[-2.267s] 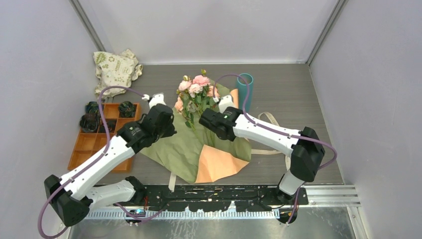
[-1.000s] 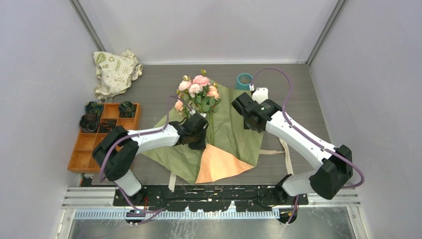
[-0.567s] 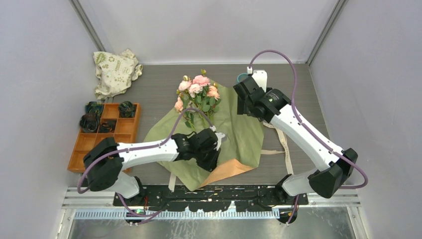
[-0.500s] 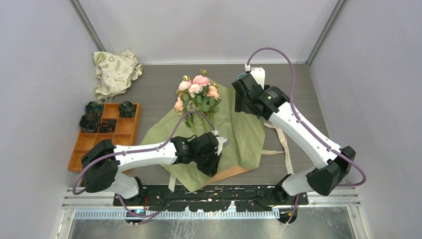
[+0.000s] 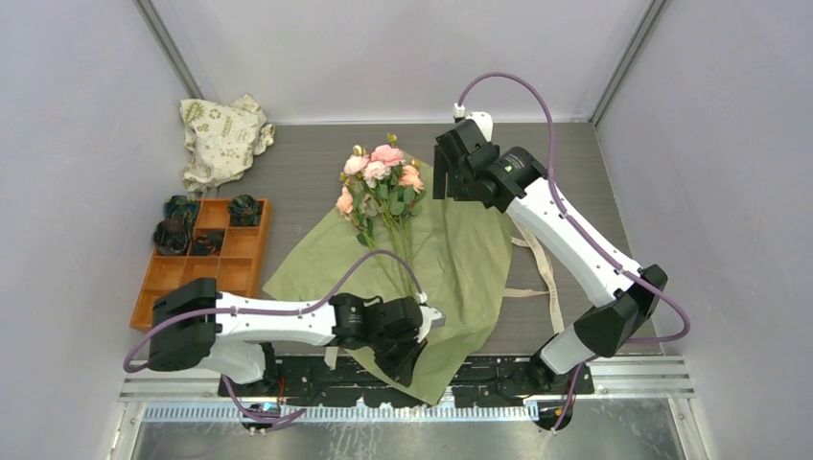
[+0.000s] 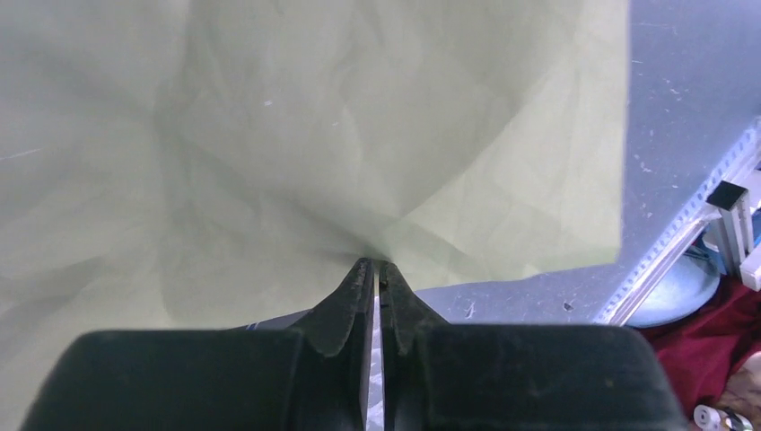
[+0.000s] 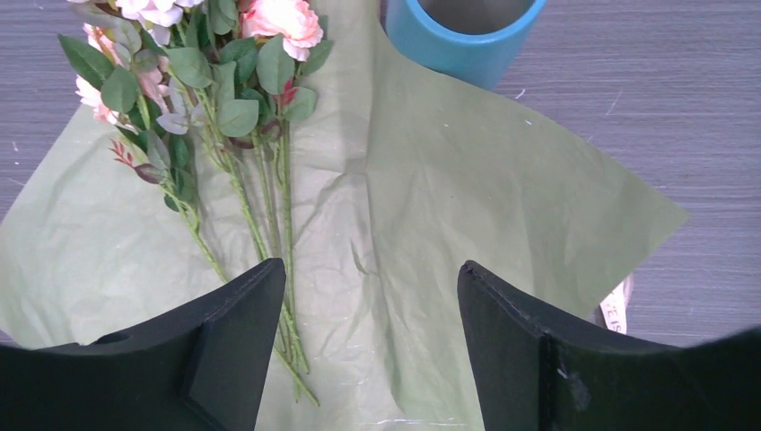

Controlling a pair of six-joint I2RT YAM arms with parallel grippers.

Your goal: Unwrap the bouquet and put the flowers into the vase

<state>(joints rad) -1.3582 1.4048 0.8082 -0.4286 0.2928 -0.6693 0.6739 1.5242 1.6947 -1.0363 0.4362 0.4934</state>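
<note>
The bouquet lies unwrapped: its olive-green sheet [image 5: 455,254] is spread flat on the table, and no orange paper shows. The flowers [image 5: 379,177], pink and peach blooms on thin green stems, rest on the sheet with the blooms toward the back. My left gripper [image 5: 407,359] is at the near table edge. In the left wrist view it [image 6: 377,265] is shut on the sheet [image 6: 359,135], creases fanning out from its tips. My right gripper [image 5: 443,182] hangs open over the sheet [image 7: 467,206], its jaws [image 7: 368,269] empty, the flowers [image 7: 224,90] to its left. The teal vase [image 7: 462,36] stands upright just beyond, hidden by the arm in the top view.
An orange compartmented tray [image 5: 163,287] with dark green rosettes sits at the left. A white leaf-printed cloth bag [image 5: 220,129] lies in the back left corner. The beige ribbon [image 5: 548,278] trails right of the sheet. A metal rail [image 6: 682,242] runs along the near edge.
My left gripper has pulled the sheet's near corner toward the front edge, and the orange paper has gone out of sight. My right arm has swung back over the vase.
</note>
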